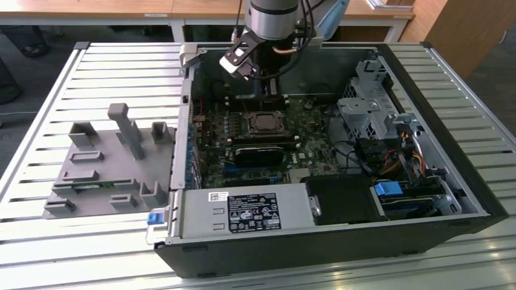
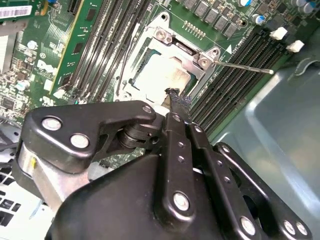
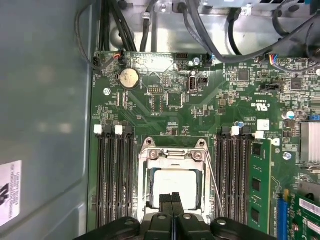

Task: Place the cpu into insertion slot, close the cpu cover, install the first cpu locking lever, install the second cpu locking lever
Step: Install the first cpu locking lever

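Slatted metal desk (image 1: 105,72); open computer case (image 1: 322,248) at lower centre. Mid-frame: insertion slot (image 1: 264,122) on the green board, cpu (image 3: 165,181) seated inside, cpu cover (image 3: 172,154) lying over it. Upper centre: arm descends vertically; gripper (image 3: 172,196) fingers pressed together, empty, tips over the cpu.

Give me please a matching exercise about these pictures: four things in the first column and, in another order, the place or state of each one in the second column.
Column one:
1. cpu
2. cpu cover
3. gripper
4. grey fixture

Column two:
a. stands on the slatted table, outside the computer case
b. shut, with its tips pointing at the chip
c. lies flat as a metal frame around the chip
d. shows through a square window, silver-grey top up

Pairs: 1-d, 2-c, 3-b, 4-a.
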`<state>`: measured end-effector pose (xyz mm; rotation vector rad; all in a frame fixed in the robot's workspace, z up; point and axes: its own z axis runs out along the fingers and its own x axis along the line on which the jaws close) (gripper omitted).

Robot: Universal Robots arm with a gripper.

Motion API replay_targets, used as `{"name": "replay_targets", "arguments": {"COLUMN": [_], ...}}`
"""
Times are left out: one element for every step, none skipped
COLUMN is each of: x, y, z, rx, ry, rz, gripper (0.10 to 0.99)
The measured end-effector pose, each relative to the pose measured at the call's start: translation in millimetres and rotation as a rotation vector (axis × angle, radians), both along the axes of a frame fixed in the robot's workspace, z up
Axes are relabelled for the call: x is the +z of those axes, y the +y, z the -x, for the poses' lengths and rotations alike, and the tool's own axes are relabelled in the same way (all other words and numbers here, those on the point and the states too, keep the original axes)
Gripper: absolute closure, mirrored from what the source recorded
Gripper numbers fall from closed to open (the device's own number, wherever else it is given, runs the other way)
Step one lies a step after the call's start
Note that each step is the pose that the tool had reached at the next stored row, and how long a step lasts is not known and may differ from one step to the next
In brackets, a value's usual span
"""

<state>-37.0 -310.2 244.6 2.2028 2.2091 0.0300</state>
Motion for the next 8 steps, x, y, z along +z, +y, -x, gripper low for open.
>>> {"name": "replay_targets", "arguments": {"x": [1.6,3.3,5.2,10.5,12.3,14.1,16.2,18.1], "y": [0.0,0.0,0.0,0.0,0.0,0.0,0.0,0.0], "z": [0.0,0.0,0.0,0.0,0.0,0.0,0.0,0.0], "rx": [0.0,0.0,0.0,0.0,0.0,0.0,0.0,0.0], "ry": [0.0,0.0,-0.0001,0.0,0.0,0.0,0.0,0.0], "rz": [0.0,0.0,0.0,0.0,0.0,0.0,0.0,0.0], "gripper": [0.98,0.98,0.98,0.98,0.98,0.98,0.98,0.98]}}
